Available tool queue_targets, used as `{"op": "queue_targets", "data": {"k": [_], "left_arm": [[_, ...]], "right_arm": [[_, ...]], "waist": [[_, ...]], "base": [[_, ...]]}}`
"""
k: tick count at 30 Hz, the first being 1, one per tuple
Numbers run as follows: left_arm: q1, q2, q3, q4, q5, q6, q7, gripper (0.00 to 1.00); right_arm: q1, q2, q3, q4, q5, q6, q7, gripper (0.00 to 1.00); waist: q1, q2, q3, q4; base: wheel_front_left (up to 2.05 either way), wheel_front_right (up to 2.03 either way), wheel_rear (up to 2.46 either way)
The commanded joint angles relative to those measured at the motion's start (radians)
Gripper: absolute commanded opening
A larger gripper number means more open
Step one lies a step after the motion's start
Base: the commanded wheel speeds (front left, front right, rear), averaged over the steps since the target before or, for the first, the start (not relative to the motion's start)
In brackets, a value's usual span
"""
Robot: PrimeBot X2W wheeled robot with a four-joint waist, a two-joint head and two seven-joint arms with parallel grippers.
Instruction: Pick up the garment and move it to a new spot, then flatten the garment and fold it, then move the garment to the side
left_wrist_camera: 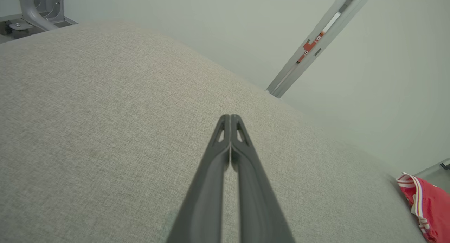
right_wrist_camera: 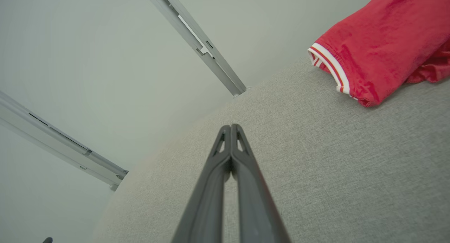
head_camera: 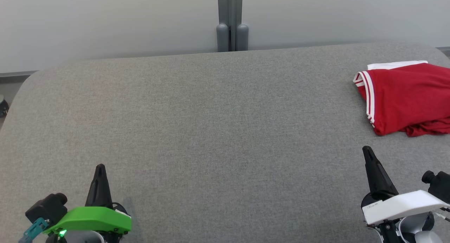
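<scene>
The garment [head_camera: 407,97] is red with white striped trim and lies folded at the far right of the grey padded table [head_camera: 211,130], partly cut off by the head view's edge. It also appears as the garment [left_wrist_camera: 427,208] and the garment [right_wrist_camera: 379,42] in the wrist views. My left gripper [head_camera: 100,167] rests at the lower left, shut and empty, its fingertips [left_wrist_camera: 230,117] pressed together. At the lower right my right gripper [head_camera: 366,148] is shut on nothing, a short way in front of the garment, its fingertips [right_wrist_camera: 230,126] meeting.
A pale wall with a grey vertical post [head_camera: 230,21] stands behind the table's far edge. The table's rounded left corner [head_camera: 31,77] drops off to the floor. Bare grey cloth spreads between the two grippers.
</scene>
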Motion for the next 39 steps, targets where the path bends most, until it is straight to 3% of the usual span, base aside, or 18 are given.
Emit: {"op": "queue_targets", "data": {"k": [1, 39], "left_arm": [[-0.032, 0.002, 0.011, -0.015, -0.037, -0.008, 0.009, 0.0], [-0.069, -0.028, 0.099, -0.018, -0.478, -0.046, 0.125, 0.0]], "right_arm": [[-0.026, -0.012, 0.002, -0.002, 0.041, 0.0, 0.0, 0.0], [-0.116, -0.086, 0.086, 0.117, 0.574, 0.0, -0.035, 0.0]], "waist": [[0.0, -0.0001, -0.001, 0.0], [0.0, -0.0001, -0.018, -0.009]], "base": [[0.0, 0.0, 0.0], [0.0, 0.0, 0.0]]}}
